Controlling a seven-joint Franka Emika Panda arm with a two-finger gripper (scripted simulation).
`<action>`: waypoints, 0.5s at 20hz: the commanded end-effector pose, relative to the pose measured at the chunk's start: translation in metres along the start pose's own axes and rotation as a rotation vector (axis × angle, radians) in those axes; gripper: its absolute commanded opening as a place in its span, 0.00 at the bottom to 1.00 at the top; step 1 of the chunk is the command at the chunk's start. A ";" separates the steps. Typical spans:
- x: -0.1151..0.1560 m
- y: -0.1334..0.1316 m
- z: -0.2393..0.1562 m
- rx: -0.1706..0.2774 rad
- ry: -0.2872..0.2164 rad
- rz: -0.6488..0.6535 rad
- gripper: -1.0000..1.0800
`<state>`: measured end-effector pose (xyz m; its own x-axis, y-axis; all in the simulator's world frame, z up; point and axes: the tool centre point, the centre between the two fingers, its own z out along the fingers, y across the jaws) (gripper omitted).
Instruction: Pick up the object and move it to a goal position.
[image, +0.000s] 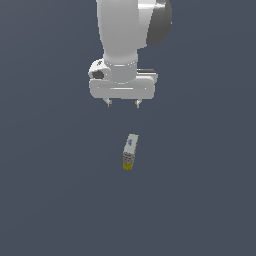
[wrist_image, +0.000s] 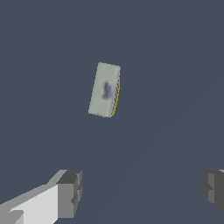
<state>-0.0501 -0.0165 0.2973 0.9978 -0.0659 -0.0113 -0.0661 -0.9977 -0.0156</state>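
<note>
Gripper (image: 123, 103) hangs at upper centre of the exterior view, fingers spread wide, empty. The small box (image: 129, 151) lies below it at frame centre, well apart, yellow end nearest the bottom edge.

In the wrist view the box (wrist_image: 104, 89) shows its grey-white label with a bluish mark; both fingertips (wrist_image: 70, 193) stand far apart.

The white Franka arm hangs vertically, wrist down; its white two-fingered gripper (image: 123, 103) has its dark-tipped fingers (wrist_image: 70, 194) spread wide, holding nothing.

white arm (image: 120, 35), grey fingers (wrist_image: 69, 194)
</note>
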 end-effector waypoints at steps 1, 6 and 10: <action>0.009 -0.003 0.008 -0.002 0.001 0.020 0.96; 0.034 -0.010 0.033 -0.006 0.004 0.077 0.96; 0.054 -0.018 0.056 -0.010 0.007 0.124 0.96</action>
<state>-0.0028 -0.0040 0.2495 0.9852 -0.1715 -0.0069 -0.1715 -0.9852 -0.0063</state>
